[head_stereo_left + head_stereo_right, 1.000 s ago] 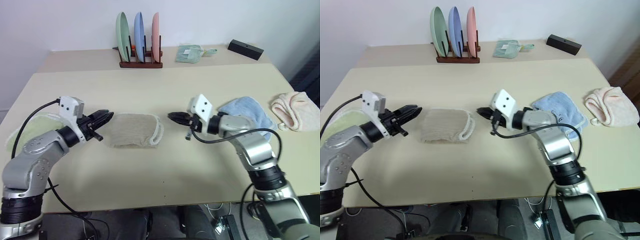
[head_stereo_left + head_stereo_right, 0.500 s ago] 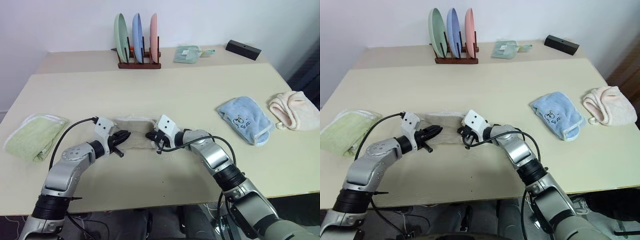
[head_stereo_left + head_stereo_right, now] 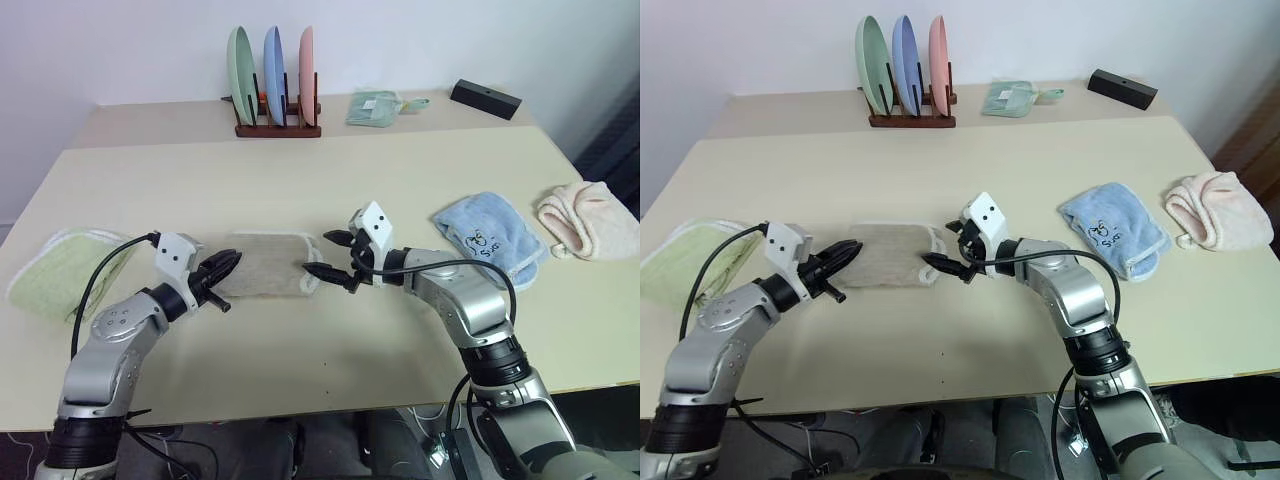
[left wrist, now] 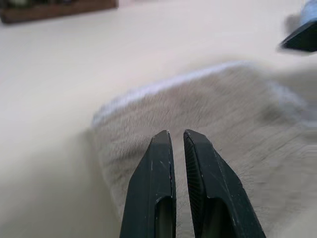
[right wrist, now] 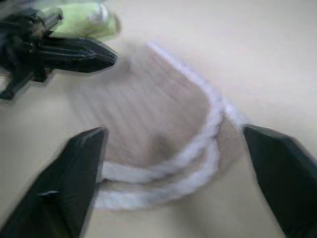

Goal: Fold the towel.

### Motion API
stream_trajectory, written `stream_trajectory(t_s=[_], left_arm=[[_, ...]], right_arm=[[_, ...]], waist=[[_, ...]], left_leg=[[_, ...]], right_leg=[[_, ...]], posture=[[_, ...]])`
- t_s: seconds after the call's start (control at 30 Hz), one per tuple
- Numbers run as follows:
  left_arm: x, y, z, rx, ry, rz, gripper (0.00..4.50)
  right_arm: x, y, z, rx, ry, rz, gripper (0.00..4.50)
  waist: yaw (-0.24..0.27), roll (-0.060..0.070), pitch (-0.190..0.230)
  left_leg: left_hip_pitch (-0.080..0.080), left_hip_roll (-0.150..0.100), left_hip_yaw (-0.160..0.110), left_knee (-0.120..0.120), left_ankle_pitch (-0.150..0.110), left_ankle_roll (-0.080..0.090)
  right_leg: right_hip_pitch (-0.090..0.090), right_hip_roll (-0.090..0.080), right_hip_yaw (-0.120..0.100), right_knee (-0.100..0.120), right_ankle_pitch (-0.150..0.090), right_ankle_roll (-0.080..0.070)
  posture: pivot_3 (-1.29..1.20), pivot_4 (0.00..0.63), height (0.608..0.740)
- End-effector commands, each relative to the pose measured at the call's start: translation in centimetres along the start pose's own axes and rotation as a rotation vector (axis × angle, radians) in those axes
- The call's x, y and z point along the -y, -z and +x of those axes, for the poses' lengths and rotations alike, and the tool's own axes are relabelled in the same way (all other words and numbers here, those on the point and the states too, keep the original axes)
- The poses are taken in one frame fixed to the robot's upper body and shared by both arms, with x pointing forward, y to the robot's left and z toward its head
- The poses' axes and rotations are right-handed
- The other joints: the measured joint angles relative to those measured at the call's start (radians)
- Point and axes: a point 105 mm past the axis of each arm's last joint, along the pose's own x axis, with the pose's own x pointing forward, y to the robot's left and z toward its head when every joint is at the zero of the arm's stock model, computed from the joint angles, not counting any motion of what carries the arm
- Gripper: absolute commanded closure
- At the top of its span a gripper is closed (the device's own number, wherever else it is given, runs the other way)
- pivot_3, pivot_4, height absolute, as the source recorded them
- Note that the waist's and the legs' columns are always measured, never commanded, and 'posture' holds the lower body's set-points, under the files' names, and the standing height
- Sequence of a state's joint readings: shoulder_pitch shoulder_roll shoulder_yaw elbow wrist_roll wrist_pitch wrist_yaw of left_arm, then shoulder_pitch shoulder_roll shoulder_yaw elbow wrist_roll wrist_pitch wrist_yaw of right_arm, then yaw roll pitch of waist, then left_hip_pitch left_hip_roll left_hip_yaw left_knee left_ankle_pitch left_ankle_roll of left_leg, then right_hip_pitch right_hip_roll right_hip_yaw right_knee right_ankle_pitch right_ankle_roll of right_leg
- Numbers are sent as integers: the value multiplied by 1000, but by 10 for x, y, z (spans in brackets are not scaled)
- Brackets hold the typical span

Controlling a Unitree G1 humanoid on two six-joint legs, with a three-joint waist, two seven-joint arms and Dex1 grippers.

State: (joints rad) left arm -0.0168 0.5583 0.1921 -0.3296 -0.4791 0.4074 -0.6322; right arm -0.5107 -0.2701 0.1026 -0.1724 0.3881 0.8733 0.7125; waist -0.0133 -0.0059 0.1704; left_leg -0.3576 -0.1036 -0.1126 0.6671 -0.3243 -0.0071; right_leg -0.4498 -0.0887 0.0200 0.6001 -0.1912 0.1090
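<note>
Your towel [image 3: 262, 264] lies folded on the tabletop [image 3: 330, 180], between both arms. The left end effector [image 3: 228, 262] is pinched shut and empty at its left edge; the right end effector [image 3: 333, 254] gapes wide over the white-edged end. Judge whether another fold is needed; if so, close the right on that edging.

looks like a lab or test room set up to mimic a home. a plain beige table [image 3: 330, 170] stands against a bare white wall [image 3: 400, 40], with household props spread out on it: a wooden rack of coloured plates [image 3: 275, 85], several small towels [image 3: 490, 235], a black box [image 3: 487, 98]. loose cables [image 3: 95, 290] trail off the edge.
</note>
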Motion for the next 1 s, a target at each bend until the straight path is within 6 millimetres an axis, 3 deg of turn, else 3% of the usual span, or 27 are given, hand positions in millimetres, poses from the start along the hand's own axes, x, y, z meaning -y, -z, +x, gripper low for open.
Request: stream_trajectory(t_s=[0.03, 0.1, 0.23, 0.47, 0.57, 0.8, 0.93, 1.0], left_arm=[[17, -24, -19, 64, 114, 4, 4111], [28, -25, -25, 54, 171, 16, 4111], [30, -23, -21, 32, 155, 67, 4111], [34, -22, -18, 50, 122, 63, 4111], [33, -19, -18, 54, 95, 56, 4111], [32, -16, -20, 59, 60, 32, 4111], [30, -18, -16, 69, 58, 29, 4111], [29, -19, -12, 77, 66, 30, 4111]], right_arm=[[1, 3, -4, -5, 42, 219, 25], [-2, 10, 0, -35, 42, 284, 25], [2, 23, 18, -71, 72, 402, 25], [-12, 29, 44, -116, 28, 404, 25], [-12, 25, 51, -90, 27, 421, 875], [-13, 3, 45, -4, -4, 430, 4431], [-2, -23, 24, 110, 22, 384, 4473], [12, -47, 0, 215, 72, 326, 4473]], waist=[[0, 0, 0], [1, 1, 0], [1, 1, 0], [-6, 1, 0], [-6, 1, 0], [-4, 1, 0], [0, 1, 0], [3, 1, 0]], left_leg=[[0, 0, 0, 0, 0, 0], [0, 0, 0, 0, 0, 0], [1, 0, 0, 0, 0, 1], [1, 0, 1, 0, 0, 0], [1, 0, 1, 0, 0, 0], [1, 0, 1, 0, 0, 0], [0, 0, 1, 0, 0, 0], [0, 0, 1, 0, 0, 0]], right_leg=[[0, 0, 0, 0, 0, 0], [0, 0, 0, 0, 0, 0], [1, 1, 0, 0, 0, -1], [0, 1, 0, 0, 1, -1], [0, 1, 0, 1, 1, -1], [0, 1, 0, 1, 1, -1], [0, 1, -1, 1, 1, -1], [0, 1, -1, 0, 1, -1]], posture=[[0, 150, 721], [0, 150, 721], [0, 150, 721], [0, 150, 721], [0, 150, 721], [0, 150, 721], [0, 150, 721], [0, 150, 721]])
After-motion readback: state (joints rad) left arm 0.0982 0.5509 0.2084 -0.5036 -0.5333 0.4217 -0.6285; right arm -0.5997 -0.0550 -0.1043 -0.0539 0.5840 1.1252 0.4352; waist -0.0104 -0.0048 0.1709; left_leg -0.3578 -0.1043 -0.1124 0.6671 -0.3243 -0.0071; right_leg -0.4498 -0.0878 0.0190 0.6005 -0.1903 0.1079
